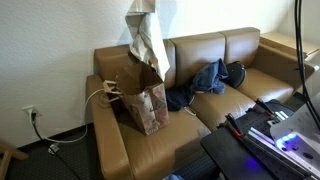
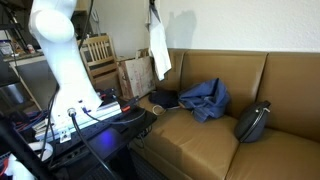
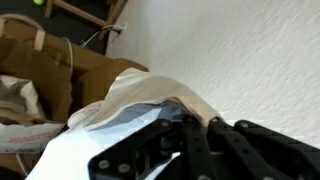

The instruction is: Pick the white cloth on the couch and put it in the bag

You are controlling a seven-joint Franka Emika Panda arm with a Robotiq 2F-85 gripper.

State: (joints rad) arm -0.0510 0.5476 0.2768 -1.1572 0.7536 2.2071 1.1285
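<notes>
In an exterior view, a brown leather couch (image 1: 200,125) stands against a white wall, and an open brown paper bag (image 1: 143,100) with handles sits upright on its end seat beside the armrest. The white cloth (image 1: 146,42) hangs in the air beside the bag's mouth, its lower edge below the bag's rim. Its top runs up to the edge of the picture, so the tool itself cannot be made out here. A crumpled blue garment (image 1: 207,80) lies on the middle seat with a black pouch (image 1: 236,72) just beside it, against the backrest. In an exterior view from the opposite end, the white robot arm (image 2: 55,45) rises in the foreground. The white cloth (image 2: 160,45) dangles from the dark tool (image 2: 153,7) at the top edge, beside the paper bag (image 2: 135,75) at the far end of the couch (image 2: 200,145). The blue garment (image 2: 205,98) lies mid-couch, the black pouch (image 2: 255,121) lies nearer the camera, and a wooden chair (image 2: 97,50) stands behind the bag. In the wrist view, the black tool (image 3: 175,140) is closed on the white cloth (image 3: 150,92), which drapes over its fingers and hides their tips. The paper bag (image 3: 35,60) and a couch armrest (image 3: 95,70) lie beyond, beside the wall (image 3: 240,50).
</notes>
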